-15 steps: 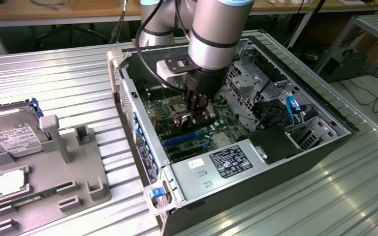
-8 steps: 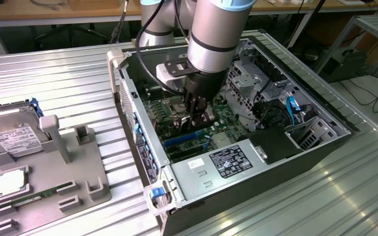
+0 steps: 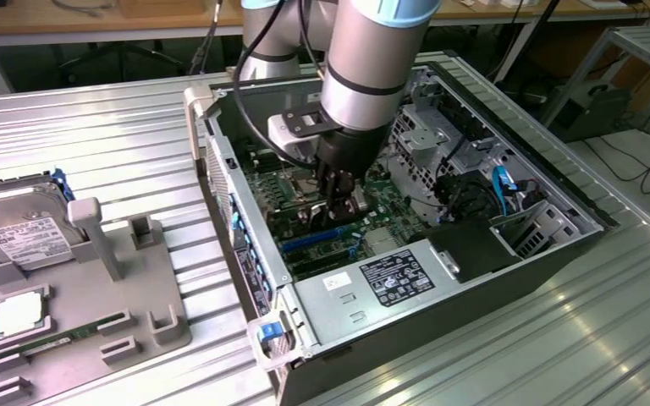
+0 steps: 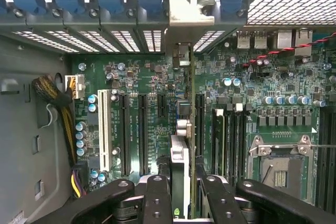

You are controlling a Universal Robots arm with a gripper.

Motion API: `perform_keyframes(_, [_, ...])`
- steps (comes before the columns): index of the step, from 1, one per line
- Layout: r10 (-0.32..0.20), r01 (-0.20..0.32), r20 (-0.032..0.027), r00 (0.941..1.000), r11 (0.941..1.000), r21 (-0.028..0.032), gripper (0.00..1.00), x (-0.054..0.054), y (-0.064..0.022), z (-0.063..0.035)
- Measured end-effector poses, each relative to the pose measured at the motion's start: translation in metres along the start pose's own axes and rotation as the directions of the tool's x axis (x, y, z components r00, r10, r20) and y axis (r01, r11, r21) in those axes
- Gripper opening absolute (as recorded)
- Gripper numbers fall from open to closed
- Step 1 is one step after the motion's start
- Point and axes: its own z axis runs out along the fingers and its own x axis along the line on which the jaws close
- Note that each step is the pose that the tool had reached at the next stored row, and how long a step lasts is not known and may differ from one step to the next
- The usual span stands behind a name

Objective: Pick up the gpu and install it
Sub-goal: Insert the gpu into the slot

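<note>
My gripper (image 3: 338,205) reaches down inside the open computer case (image 3: 226,173), just above the green motherboard (image 3: 302,190). It is shut on the gpu (image 4: 180,129), which the wrist view shows edge-on as a thin card between the two black fingers (image 4: 156,198). The card stands on edge over the motherboard's black expansion slots (image 4: 143,132). Its silver bracket (image 4: 185,17) is up against the rear row of slot openings. I cannot tell whether the card's lower edge sits in a slot.
A grey fixture tray (image 3: 88,288) on the exterior view's left holds a silver hard drive (image 3: 20,233), a processor chip (image 3: 18,315) and a green RAM stick (image 3: 54,342). Inside the case are the power supply (image 3: 399,275), a drive cage (image 3: 438,144), the processor socket (image 4: 281,166) and a cable bundle (image 4: 52,90).
</note>
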Motion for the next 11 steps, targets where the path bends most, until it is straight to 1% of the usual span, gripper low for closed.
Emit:
perform_keyframes(5, [0.0,0.0,0.0004,1.0,1.0,0.0001,0.27,0.0,0.0017,0.0004])
perform_keyframes(9, [0.0,0.0,0.0002,1.0,1.0,0.0027,0.27,0.0,0.0017,0.001])
perform_keyframes(11, [0.0,0.0,0.0002,1.0,1.0,0.0028,0.27,-0.0001,0.002,0.0011])
